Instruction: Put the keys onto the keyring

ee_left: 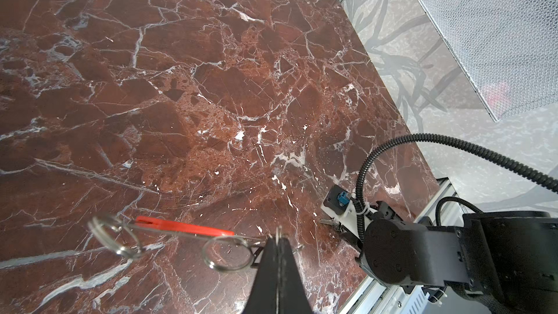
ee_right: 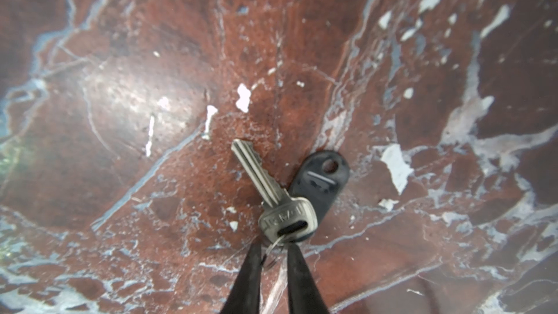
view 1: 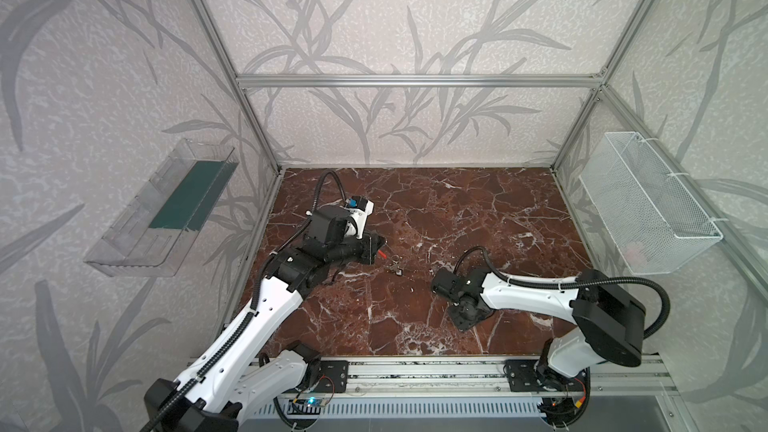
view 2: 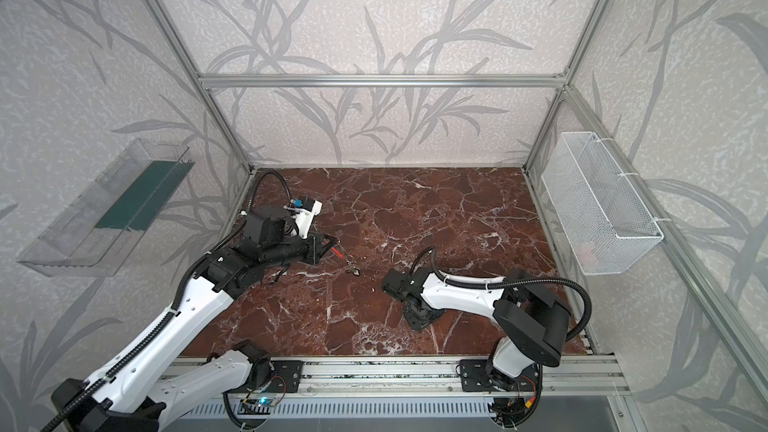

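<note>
The left gripper (ee_left: 276, 238) clamps the keyring (ee_left: 184, 226) left of centre. The right gripper (ee_right: 273, 255), jaws narrowly apart, straddles the head of a key (ee_right: 265, 182) on the near-right worktop (ee_right: 120, 116). Threading apparently remains.

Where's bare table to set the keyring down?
Free: far table up to the back wall; near centre strip by the front rail. Crowded: around left end effector, keyring and what hangs from it; right end effector at a key.
</note>
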Controlling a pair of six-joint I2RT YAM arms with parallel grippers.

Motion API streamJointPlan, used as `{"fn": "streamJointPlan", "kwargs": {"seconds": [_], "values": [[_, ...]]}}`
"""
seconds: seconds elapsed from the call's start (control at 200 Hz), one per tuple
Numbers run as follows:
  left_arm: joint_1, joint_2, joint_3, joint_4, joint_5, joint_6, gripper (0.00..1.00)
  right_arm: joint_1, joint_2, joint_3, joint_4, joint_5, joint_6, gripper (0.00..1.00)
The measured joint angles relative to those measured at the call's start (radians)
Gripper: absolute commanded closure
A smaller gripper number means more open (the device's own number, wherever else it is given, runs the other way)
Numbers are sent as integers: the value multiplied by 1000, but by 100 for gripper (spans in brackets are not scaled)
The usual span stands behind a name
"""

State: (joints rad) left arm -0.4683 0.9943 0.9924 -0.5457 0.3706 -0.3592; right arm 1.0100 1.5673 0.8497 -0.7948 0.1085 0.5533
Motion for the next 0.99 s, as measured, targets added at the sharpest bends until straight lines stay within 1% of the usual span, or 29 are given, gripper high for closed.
{"fn": "streamJointPlan", "kwargs": {"seconds": [0.145,0.19,0.46,0.66,0.825,0.935,0.995], "values": [[0,0,0,0,0,0,100,0,-23,0,-8,7,1,98],[0,0,0,0,0,0,100,0,-31,0,-11,8,1,100],[0,0,0,0,1,0,100,0,-70,0,-21,15,0,100],[0,0,0,1,11,20,100,-6,-201,2,-17,24,-23,100],[0,0,0,1,47,71,100,-53,-336,21,26,22,-111,100],[0,0,1,2,77,117,100,-69,-439,22,111,22,-219,100],[0,0,3,1,89,143,100,-69,-501,14,185,24,-291,100]]}}
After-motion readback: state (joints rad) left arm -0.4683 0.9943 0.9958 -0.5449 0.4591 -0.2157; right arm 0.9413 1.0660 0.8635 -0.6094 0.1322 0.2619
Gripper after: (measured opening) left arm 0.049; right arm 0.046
